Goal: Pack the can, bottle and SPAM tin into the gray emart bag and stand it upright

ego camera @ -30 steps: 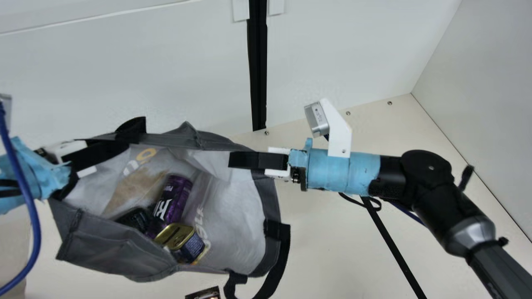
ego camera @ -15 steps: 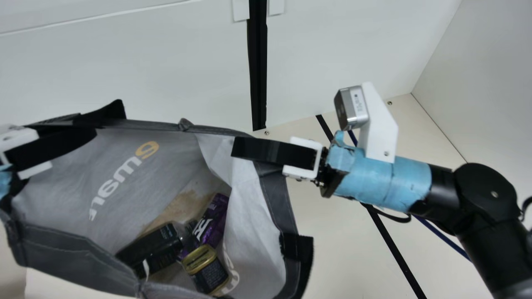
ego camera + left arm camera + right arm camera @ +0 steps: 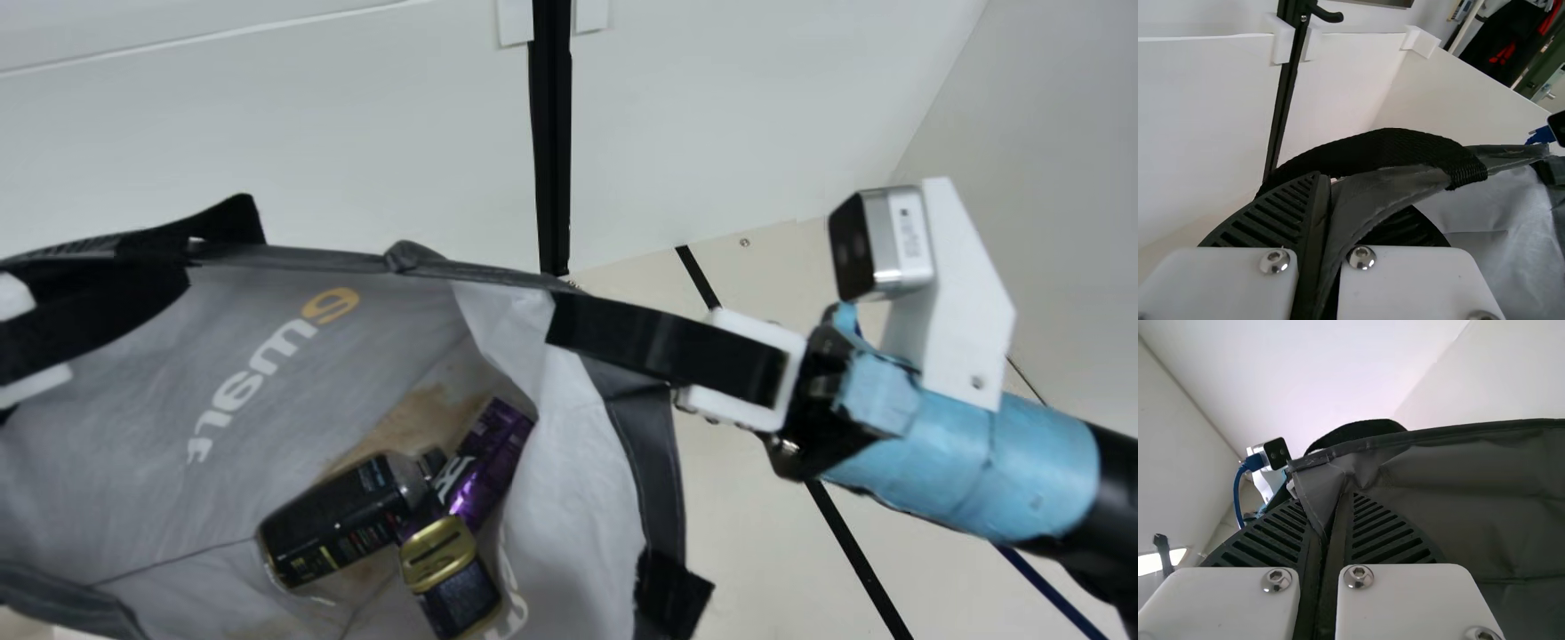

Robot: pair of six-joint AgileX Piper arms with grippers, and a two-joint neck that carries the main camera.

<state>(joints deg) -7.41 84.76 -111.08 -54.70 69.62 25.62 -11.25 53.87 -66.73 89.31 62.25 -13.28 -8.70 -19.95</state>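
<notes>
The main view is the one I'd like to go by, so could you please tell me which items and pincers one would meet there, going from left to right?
Left pincer → black bottle → purple can → right pincer → silver wrist camera.

In bag [image 3: 578, 462]: bottle [image 3: 333, 520] left of can [image 3: 489, 458], tin [image 3: 449, 578] before.

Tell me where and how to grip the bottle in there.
Best, I'd say, to take the bottle around mid-body, coming down through the open mouth of the bag, fingers across its length. It lies on its side with its long flanks mostly exposed, while its neck end is crowded by the purple can and gold-lidded tin.
</notes>
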